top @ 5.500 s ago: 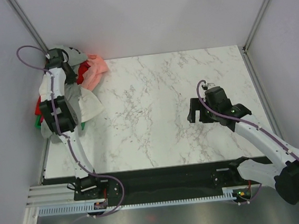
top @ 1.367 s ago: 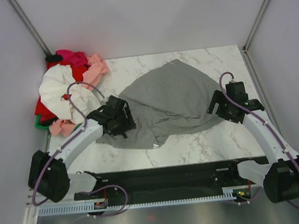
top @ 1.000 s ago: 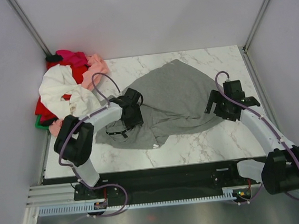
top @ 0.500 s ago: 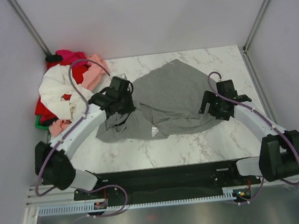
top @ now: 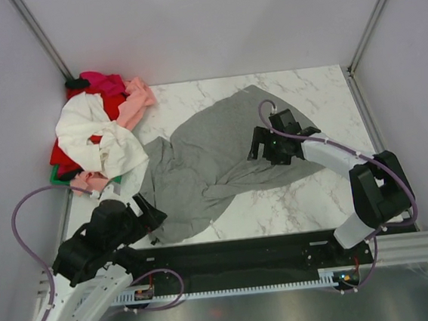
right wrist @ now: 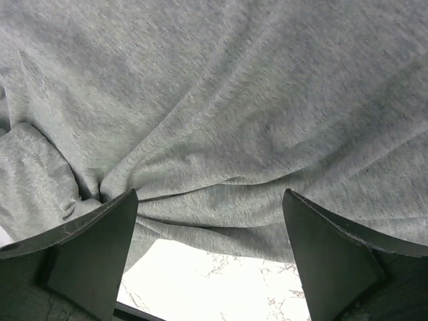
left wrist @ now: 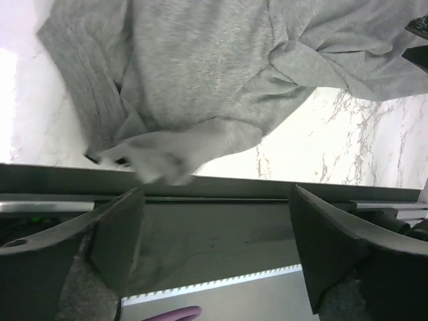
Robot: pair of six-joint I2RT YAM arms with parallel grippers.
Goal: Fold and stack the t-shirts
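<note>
A plain grey t-shirt [top: 214, 157] lies crumpled across the middle of the marble table, its lower end [left wrist: 167, 150] reaching the near edge. My left gripper [top: 145, 213] hangs open by the near left edge, just off that end of the shirt. In the left wrist view the left gripper [left wrist: 215, 194] has nothing between its fingers [left wrist: 114, 234]. My right gripper [top: 267, 146] hovers open over the shirt's right side. In the right wrist view the right gripper [right wrist: 208, 194] shows wrinkled grey cloth [right wrist: 221, 100] and a patch of bare marble below. More t-shirts lie piled at the far left: white [top: 94, 134], red [top: 61, 152], magenta [top: 104, 81], pink [top: 138, 96].
A black rail [top: 230, 251] runs along the table's near edge, with the arm bases on it. Grey walls close the left, back and right sides. Bare marble [top: 313, 90] shows right of and behind the grey shirt, and a strip [right wrist: 214, 281] in front of it.
The left gripper shut on the grey shirt, dragged it toward the near edge, then opened and drew back to the near left. The right gripper moved left over the shirt.
</note>
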